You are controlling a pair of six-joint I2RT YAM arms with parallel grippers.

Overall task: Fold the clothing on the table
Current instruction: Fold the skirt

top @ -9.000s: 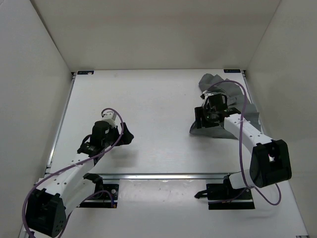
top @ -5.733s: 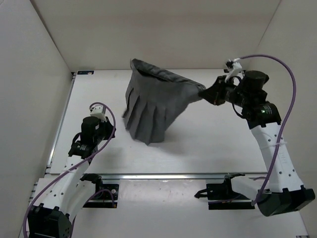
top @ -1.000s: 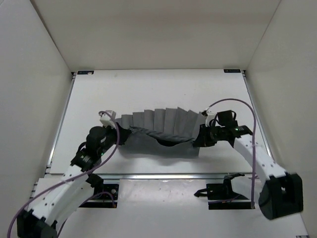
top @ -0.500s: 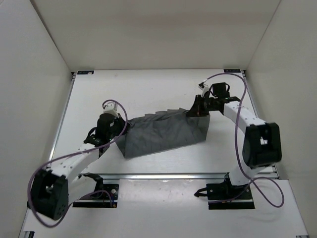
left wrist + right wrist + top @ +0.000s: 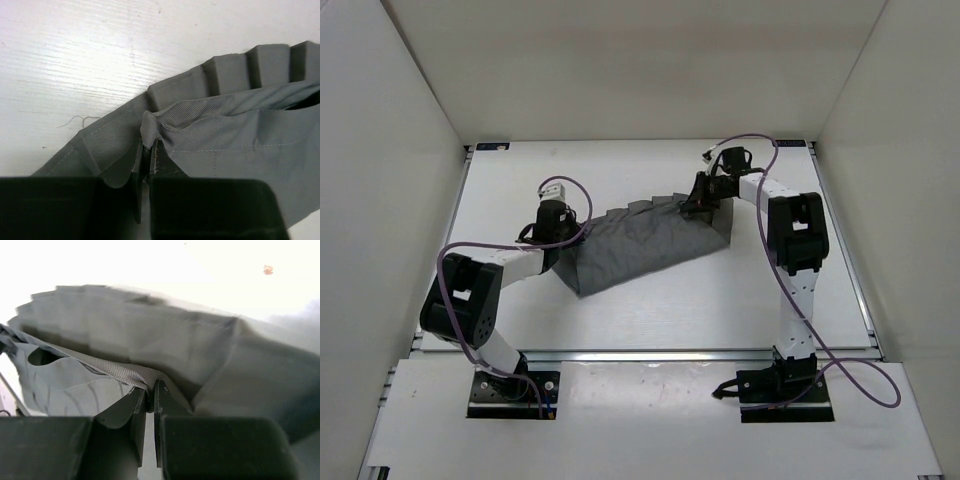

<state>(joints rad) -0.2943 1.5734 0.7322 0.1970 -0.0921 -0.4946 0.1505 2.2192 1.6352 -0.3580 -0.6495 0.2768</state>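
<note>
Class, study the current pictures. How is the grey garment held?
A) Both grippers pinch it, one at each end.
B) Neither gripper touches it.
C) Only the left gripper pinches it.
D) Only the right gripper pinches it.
A: the left gripper and the right gripper are each shut on a fold of the clothing, at opposite ends of it in the top view.

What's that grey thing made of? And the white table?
The clothing looks like woven cloth, matte: fine diagonal ribbing, stitched seams and soft pleats show up close. The table looks like hard white painted or laminated board, matte, with faint streaks; I cannot tell which.
</note>
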